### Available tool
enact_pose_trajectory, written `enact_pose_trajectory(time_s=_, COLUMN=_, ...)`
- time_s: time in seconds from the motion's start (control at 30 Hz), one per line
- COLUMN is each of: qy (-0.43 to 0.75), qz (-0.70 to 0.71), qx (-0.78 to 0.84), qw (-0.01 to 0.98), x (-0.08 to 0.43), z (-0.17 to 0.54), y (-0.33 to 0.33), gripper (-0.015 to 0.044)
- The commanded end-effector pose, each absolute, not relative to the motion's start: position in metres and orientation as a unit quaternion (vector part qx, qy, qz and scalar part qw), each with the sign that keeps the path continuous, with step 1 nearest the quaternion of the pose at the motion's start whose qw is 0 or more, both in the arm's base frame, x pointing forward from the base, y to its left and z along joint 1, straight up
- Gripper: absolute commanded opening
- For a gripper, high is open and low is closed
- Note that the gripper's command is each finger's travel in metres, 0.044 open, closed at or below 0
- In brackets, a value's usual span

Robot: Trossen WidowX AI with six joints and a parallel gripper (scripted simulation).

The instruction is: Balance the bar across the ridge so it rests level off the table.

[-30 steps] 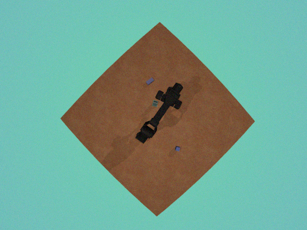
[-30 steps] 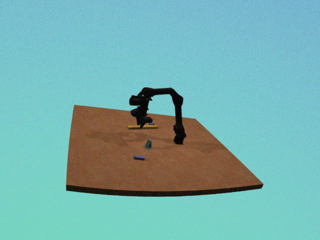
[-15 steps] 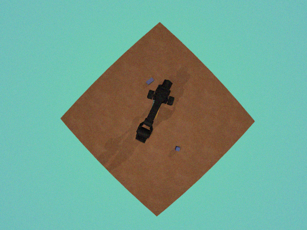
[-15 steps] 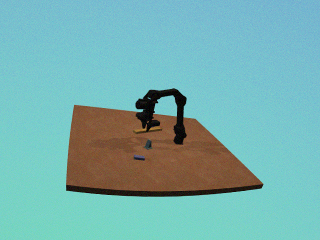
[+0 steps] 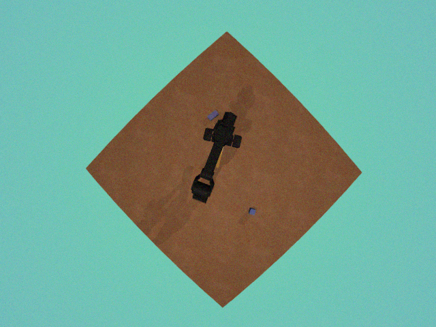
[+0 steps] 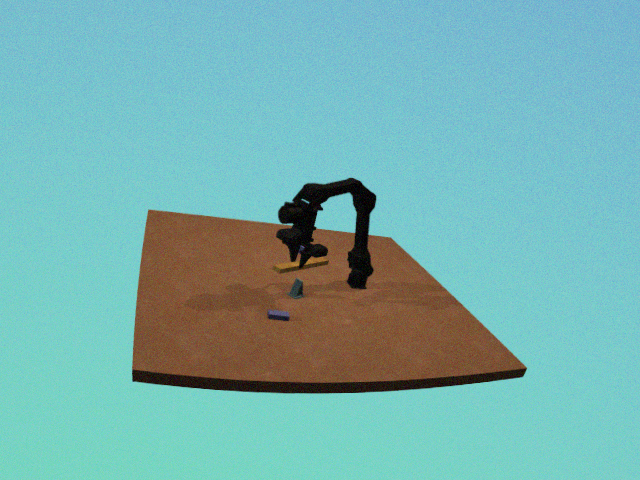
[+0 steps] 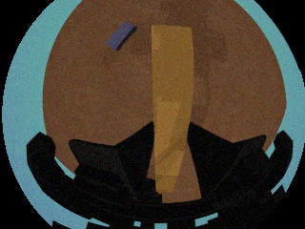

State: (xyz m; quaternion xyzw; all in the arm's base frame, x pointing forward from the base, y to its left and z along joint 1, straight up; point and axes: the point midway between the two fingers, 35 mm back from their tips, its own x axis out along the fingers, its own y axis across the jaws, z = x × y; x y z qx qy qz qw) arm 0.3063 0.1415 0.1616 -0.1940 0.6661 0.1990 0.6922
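The yellow-orange bar [image 5: 219, 160] [image 6: 317, 263] [image 7: 172, 72] is held in the air. My gripper [image 6: 297, 264] [image 7: 172, 128] is shut on it, with the bar passing lengthwise between the fingers. In the top view the arm hides the fingers and most of the bar. The ridge, a small grey-teal wedge [image 6: 296, 289], stands on the table [image 5: 281, 169] [image 6: 206, 341]. In the exterior view it shows below the bar, with a gap between them. It is hidden in the top view and the wrist view. I cannot tell whether the bar is exactly level.
A blue-purple block [image 5: 212, 114] [image 6: 278, 315] [image 7: 121, 35] lies on the table near the ridge. Another small blue block [image 5: 252, 211] stands on the other side of the arm, mostly hidden behind the fingers in the exterior view. The arm's base [image 6: 360, 271] stands right of the ridge there.
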Motion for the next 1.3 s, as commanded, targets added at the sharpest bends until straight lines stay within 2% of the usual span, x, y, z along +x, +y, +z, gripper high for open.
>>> enact_pose_trajectory(time_s=0.0, qy=0.668, qz=0.197, qx=-0.194, qw=0.691, x=0.305, z=0.154, y=0.143, gripper=0.0)
enact_pose_trajectory(time_s=0.67, qy=0.668, qz=0.197, qx=-0.194, qw=0.691, x=0.305, z=0.122, y=0.143, gripper=0.0)
enact_pose_trajectory(time_s=1.27, qy=0.668, qz=0.197, qx=-0.194, qw=0.691, x=0.305, z=0.124, y=0.143, gripper=0.0)
